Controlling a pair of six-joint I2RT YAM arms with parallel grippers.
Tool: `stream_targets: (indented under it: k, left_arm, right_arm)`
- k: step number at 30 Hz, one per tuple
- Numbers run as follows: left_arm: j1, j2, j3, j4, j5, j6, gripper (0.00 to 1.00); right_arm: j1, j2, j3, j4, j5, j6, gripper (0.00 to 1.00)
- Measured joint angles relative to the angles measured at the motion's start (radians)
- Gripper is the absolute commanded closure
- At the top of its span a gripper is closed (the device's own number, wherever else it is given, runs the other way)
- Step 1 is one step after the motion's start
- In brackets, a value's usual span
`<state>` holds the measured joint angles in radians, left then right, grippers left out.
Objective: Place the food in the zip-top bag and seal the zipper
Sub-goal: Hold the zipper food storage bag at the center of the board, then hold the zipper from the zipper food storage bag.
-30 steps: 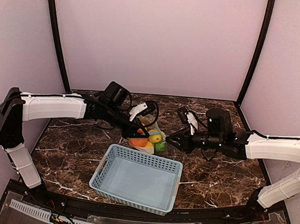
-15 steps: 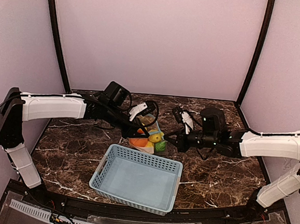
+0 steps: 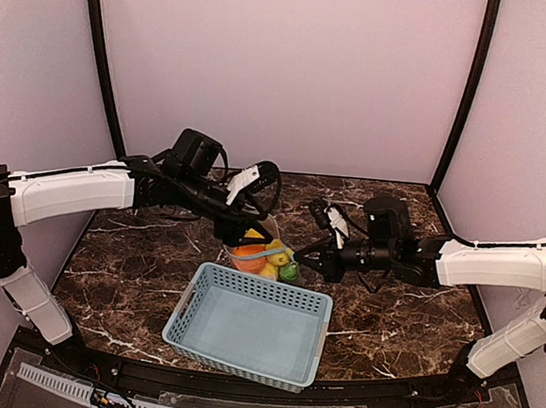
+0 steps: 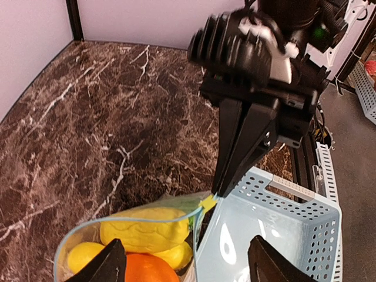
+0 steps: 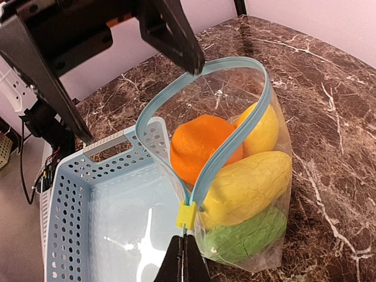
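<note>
Two hands meet at the bag [image 3: 261, 257] in the middle of the top view. My left hand [image 3: 240, 226] comes in from the left and hangs over the bag. My right hand [image 3: 308, 261] reaches it from the right. The bag stands on the table [image 3: 396, 318], just behind the far rim of the blue basket [image 3: 244, 329], with food in it.

In the left wrist view, my left fingers [image 4: 111, 264] sit at the bottom of the frame, wide apart, with nothing between them. The right hand fills the top, and its tips pinch the bag by the little yellow slider [image 4: 207, 202]. Yellow fruit [image 4: 144, 230] and the orange [image 4: 144, 271] lie in the bag, lower left.

In the right wrist view, my right fingers [image 5: 178, 264] are pressed together on the near end of the zipper [image 5: 232, 145], right under the slider. The zipper makes a wide loop, so the mouth is open. Inside I see the orange, two yellow fruits and the green pod [image 5: 247, 235]. One left fingertip touches the far end of the loop, near the top.

I think the bag could flop over, since only one corner is held, and food could roll out. The slider could jam if the zipper goes slack. The basket sits right against the bag, and that left fingertip stands at the far end, so both could block the slide.
</note>
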<state>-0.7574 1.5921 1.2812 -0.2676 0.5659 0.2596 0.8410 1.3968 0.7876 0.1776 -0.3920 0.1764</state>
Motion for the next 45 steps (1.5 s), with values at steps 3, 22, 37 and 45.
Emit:
stream_targets:
  k: [3,22,37,45]
  left_arm:
    - [0.000,-0.013,0.040,0.008,0.029,0.032,0.32]
    - [-0.050,0.207,0.153,-0.047,0.179,0.119,0.57]
    - [-0.056,0.220,0.156,-0.100,0.129,0.175,0.79]
    - [-0.067,0.220,0.158,-0.109,0.113,0.182,0.96]
  right_arm:
    - [0.000,0.000,0.000,-0.005,-0.020,-0.006,1.00]
    - [0.000,-0.003,-0.002,0.001,-0.035,-0.006,1.00]
    - [-0.004,-0.003,-0.002,0.006,-0.037,0.001,1.00]
    - [-0.004,-0.003,-0.003,0.010,-0.034,0.005,1.00]
